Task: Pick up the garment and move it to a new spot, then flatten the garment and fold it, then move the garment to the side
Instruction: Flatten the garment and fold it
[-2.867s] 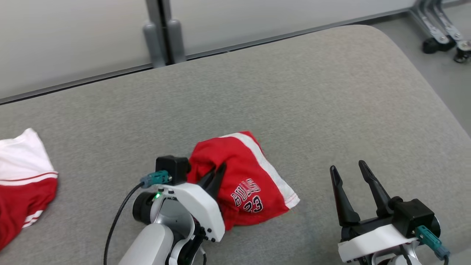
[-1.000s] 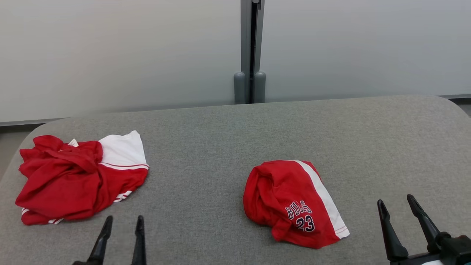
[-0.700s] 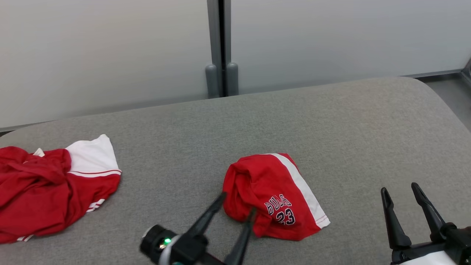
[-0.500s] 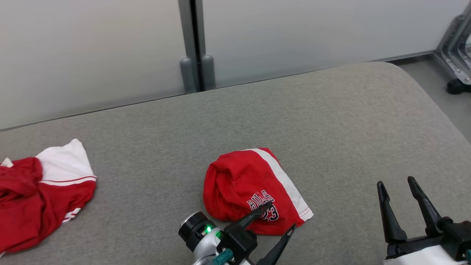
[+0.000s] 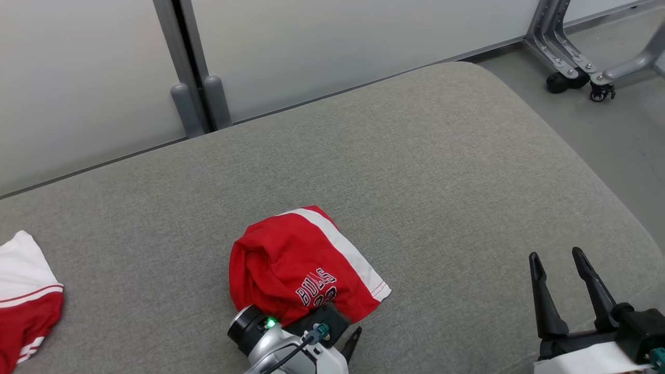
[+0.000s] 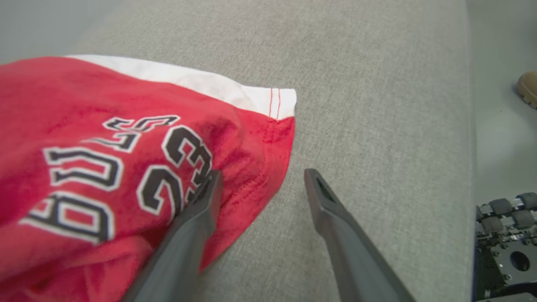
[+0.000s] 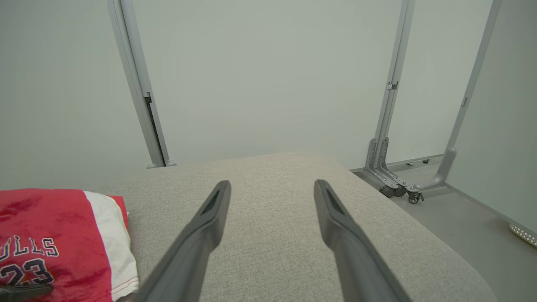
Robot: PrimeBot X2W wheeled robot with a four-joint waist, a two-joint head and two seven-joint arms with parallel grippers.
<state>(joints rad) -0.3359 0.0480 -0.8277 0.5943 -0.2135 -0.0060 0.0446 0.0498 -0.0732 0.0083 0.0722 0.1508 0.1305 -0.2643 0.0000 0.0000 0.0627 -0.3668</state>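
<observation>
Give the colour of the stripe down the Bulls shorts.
The stripe is white, on red shorts; left wrist view shows it best.

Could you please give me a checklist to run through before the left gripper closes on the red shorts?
1. Left gripper open: ok.
2. Its jaws straddle the near hem of the red shorts, one over fabric, one over the grey cushion: ok.
3. Jaw touching the fabric: cannot tell.
4. Right gripper open, apart from the shorts: ok.
5. Shorts lying flat: not ok, bunched.
6. Second garment apart, at far left: ok.
</observation>
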